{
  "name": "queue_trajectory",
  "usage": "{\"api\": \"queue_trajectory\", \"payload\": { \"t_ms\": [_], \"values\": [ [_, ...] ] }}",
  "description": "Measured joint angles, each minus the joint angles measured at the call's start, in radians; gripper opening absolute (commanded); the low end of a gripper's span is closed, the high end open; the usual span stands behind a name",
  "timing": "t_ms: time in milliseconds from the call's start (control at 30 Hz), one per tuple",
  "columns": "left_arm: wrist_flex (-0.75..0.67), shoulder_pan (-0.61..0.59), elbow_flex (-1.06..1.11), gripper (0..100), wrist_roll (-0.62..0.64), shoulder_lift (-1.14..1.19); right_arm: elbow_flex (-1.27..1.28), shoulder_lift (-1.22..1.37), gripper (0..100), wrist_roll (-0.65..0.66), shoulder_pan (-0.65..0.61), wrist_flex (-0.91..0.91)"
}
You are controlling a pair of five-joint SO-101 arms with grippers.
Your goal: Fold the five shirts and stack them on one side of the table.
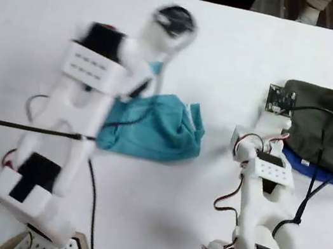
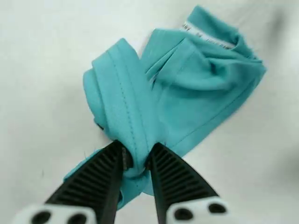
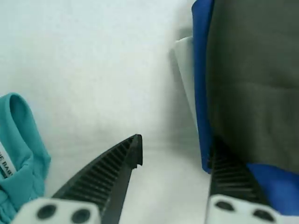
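1. The teal shirt [image 2: 187,93] is showing a white tag [image 2: 205,37] sewn inside its neck. The tag is carrying small dark letters, but they are looking too blurry to make out.
2. The teal shirt is looking soft and stretchy. It is lying bunched up in thick folds on the white table [image 1: 244,48], with neat lines of stitching running along its hem. In the high view it is sitting near the middle of the table, partly under the left arm.
3. The left gripper [image 2: 135,161] is pinching a rolled fold of the teal shirt between its two black ridged fingers [image 2: 100,179]. The fingers are squeezing close together on the cloth.
4. A pile of folded shirts is lying at the right side of the table, well apart from the teal shirt. A dark green shirt [image 1: 330,127] is lying flat on top. A bright blue shirt [image 1: 319,172] is poking out from under it. A bit of white cloth [image 3: 184,70] is peeking out from under the blue one.
5. The right gripper [image 3: 176,140] is hanging just beside the pile with its fingers spread wide and nothing between them. One finger is sitting right at the edge of the blue shirt, and the other is hanging over bare table.
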Motion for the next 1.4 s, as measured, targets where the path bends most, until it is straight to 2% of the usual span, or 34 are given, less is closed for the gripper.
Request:
{"api": "queue_trajectory", "payload": {
  "t_ms": [167,367,533,600,733,867,967,1033,1100,1133,1200,1400],
  "values": [
    [-0.066,0.120,-0.072,3,-0.002,0.144,0.000,-0.002,23.7,-0.003,0.012,0.000],
    [-0.081,0.133,-0.196,3,0.000,0.373,0.000,-0.002,23.7,-0.003,0.012,0.000],
    [-0.026,0.137,-0.305,3,0.000,0.468,0.000,-0.002,23.7,-0.006,0.012,0.000],
    [0.000,0.137,-0.345,7,0.000,0.482,0.000,-0.002,23.7,-0.006,0.012,0.000],
    [0.060,0.137,-0.390,24,0.000,0.488,0.000,-0.002,23.7,-0.006,0.012,0.000],
    [0.077,0.118,-0.425,22,0.000,0.483,0.000,-0.002,23.7,-0.006,0.012,0.000],
    [0.078,0.049,-0.456,22,0.000,0.440,0.000,-0.002,23.7,-0.006,0.012,0.000],
    [0.078,-0.028,-0.459,18,0.000,0.394,0.000,-0.002,23.6,-0.006,0.012,0.000],
    [0.078,-0.129,-0.459,6,0.000,0.358,0.000,-0.002,21.5,-0.006,-0.002,0.000],
    [0.078,-0.184,-0.456,0,0.000,0.345,0.000,-0.002,17.3,-0.006,-0.015,0.000],
    [0.078,-0.293,-0.431,4,0.000,0.330,0.000,-0.002,2.3,-0.006,-0.051,0.000],
    [0.078,-0.575,-0.261,3,-0.018,0.327,-0.078,0.000,2.2,-0.006,-0.144,0.160]
  ]
}}
